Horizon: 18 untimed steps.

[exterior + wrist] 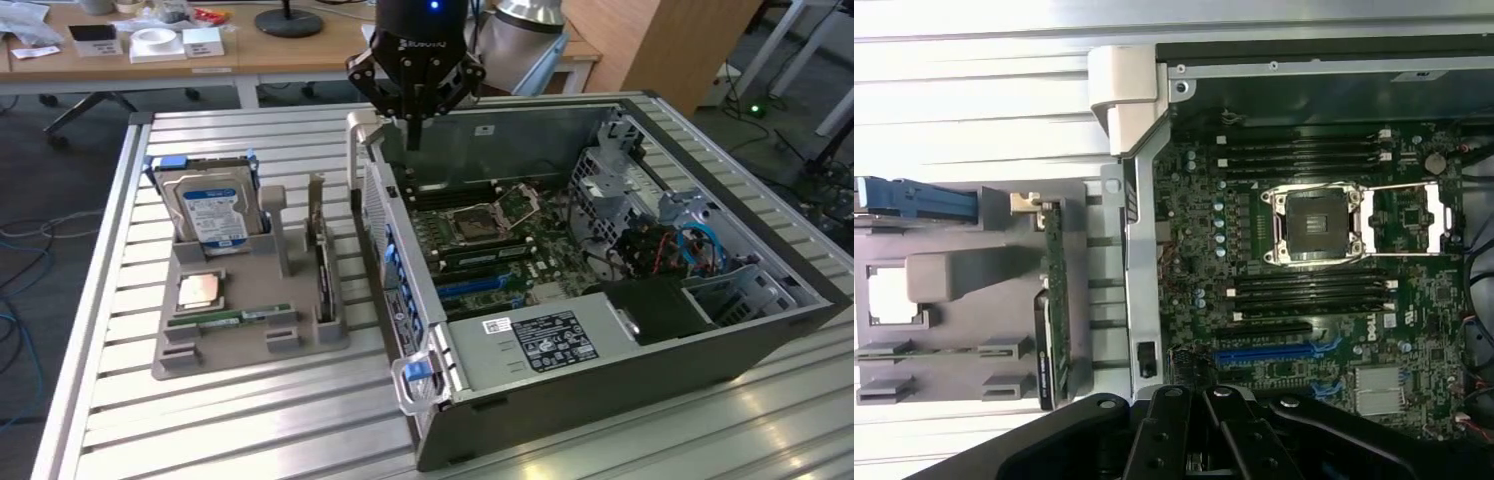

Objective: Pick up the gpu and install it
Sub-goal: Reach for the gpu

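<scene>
The gripper [414, 138], fingers together and holding nothing, hangs above a corner of the open computer case [587, 390], while the gpu [322, 262] stands on edge in the grey holder [220, 355] just beside the case, on the exterior view's left.

My gripper [414, 138] is matte black, with angular linked fingers [415, 118]. White lettering [424, 44] marks its body, just below a small blue light [431, 5].

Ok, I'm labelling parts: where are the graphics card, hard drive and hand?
graphics card [322, 270], exterior view, top edge.
hard drive [214, 218], exterior view, blue label.
hand [412, 143], exterior view, between shut fingertips.
</scene>
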Available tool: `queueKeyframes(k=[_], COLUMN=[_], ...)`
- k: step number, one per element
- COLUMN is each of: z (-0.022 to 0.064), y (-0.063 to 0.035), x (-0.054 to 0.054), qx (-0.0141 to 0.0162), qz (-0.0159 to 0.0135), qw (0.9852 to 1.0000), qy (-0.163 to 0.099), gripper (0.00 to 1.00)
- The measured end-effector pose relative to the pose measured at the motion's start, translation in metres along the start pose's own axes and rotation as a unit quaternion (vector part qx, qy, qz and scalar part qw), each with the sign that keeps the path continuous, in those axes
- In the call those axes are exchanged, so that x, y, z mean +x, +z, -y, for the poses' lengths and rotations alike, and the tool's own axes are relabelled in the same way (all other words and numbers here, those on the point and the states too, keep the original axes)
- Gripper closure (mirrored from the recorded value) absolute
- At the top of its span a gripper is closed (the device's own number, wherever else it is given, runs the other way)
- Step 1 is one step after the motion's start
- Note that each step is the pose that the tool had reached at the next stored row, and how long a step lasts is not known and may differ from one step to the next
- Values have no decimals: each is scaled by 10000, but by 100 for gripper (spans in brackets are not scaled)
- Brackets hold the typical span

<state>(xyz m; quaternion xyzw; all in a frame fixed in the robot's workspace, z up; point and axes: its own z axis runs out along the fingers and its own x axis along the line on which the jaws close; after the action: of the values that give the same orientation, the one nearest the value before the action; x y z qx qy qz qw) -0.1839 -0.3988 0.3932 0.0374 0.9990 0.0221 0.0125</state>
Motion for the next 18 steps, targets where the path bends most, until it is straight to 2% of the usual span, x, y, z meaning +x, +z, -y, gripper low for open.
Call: queueKeyframes(k=[18], z=[21], y=[-8], x=[285], qx=[0], qz=[0], qw=[10000], qy=[0], gripper=[90])
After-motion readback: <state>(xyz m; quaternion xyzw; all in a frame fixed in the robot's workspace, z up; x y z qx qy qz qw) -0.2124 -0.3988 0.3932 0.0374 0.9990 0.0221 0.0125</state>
